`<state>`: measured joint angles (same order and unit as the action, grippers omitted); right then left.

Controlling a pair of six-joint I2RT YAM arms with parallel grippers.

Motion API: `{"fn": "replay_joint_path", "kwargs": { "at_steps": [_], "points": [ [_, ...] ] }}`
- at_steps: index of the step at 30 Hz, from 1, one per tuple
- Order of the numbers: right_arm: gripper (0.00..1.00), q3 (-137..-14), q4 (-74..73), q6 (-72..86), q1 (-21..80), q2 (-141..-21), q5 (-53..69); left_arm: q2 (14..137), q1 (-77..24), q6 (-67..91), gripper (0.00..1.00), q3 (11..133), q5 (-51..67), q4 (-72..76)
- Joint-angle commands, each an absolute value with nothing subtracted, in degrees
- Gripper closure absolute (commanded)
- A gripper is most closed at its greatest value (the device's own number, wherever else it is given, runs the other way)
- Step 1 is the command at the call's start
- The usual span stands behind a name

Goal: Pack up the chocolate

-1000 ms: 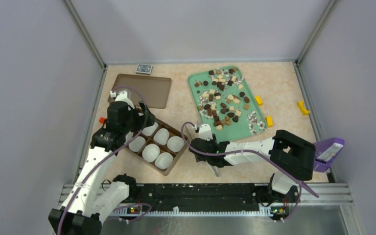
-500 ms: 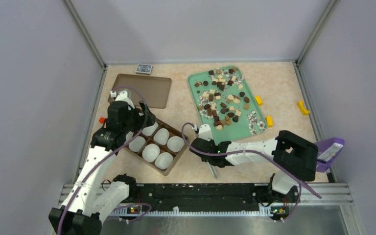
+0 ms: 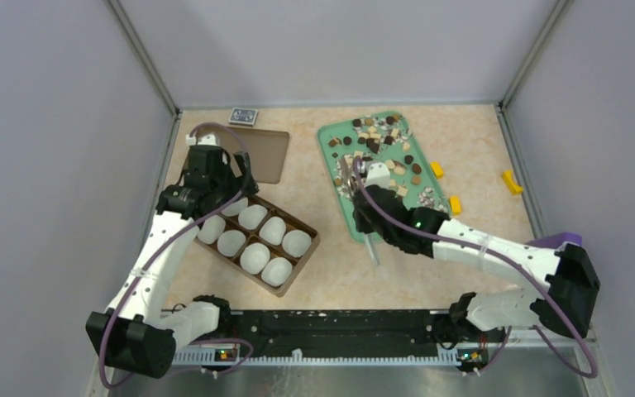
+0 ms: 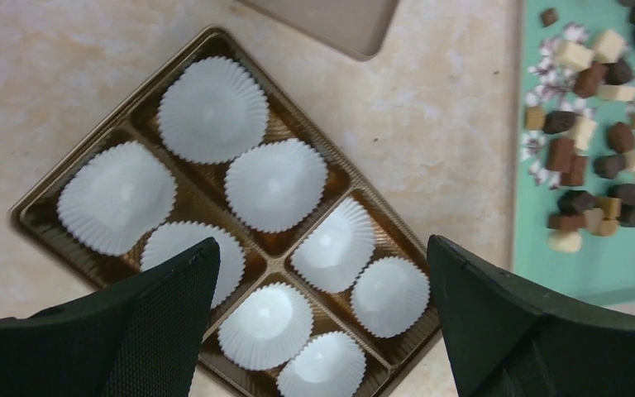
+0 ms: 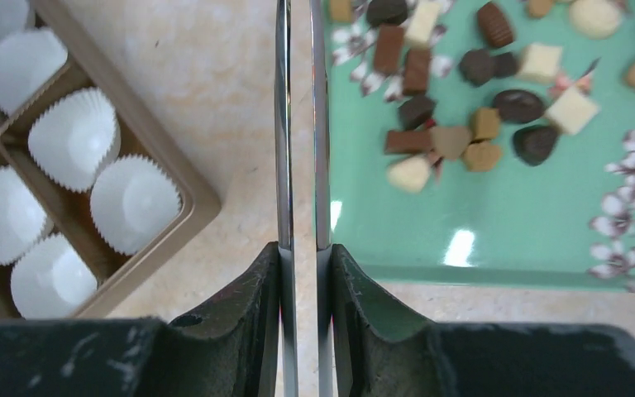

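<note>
Eight paper cups (image 4: 212,109) empty, chocolate (image 5: 417,141) all on the green tray (image 5: 504,275).
My left gripper (image 4: 321,248) hangs spread wide over the brown box (image 4: 274,250) by the counter's left edge, nothing in its cups; my right gripper (image 5: 302,256) clamps metal tweezers (image 5: 284,124) above the tray's near-left corner, toward the far edge.

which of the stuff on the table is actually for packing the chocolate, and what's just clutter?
For the job: chocolates, green tray, brown box, paper cups, tweezers in the right end effector, probably the brown lid.
Lying about: small blue packet, yellow blocks.
</note>
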<state>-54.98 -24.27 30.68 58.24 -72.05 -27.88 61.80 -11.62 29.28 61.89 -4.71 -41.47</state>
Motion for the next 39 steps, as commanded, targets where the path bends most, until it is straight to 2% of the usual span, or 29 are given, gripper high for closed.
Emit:
{"fn": "replay_joint_path", "kwargs": {
  "at_steps": [1,8,13,17,26,39],
  "points": [
    [0.84,-61.1,-29.3,26.2,51.8,-69.1,-24.7,61.6,-11.2,30.4,0.01,64.3,-13.3,-47.8],
    [0.84,-65.6,-36.6,21.6,39.7,-68.2,-17.4,63.1,-9.5,32.0,0.01,65.5,-17.3,-53.3],
    [0.83,-69.0,-44.5,17.7,33.5,-70.5,-8.7,62.0,-9.4,31.9,0.01,64.9,-15.3,-51.7],
    [0.80,-70.3,-49.1,15.8,33.3,-71.4,-4.4,61.9,-9.4,31.7,0.01,64.3,-16.0,-51.4],
    [0.65,-65.7,-52.0,14.8,33.3,-69.9,-0.3,62.5,-9.4,30.2,0.01,63.0,-17.4,-50.4],
    [0.62,-58.9,-49.8,13.4,35.3,-69.6,-1.3,64.0,-9.4,29.3,0.01,62.3,-18.4,-50.0]
  ]
}}
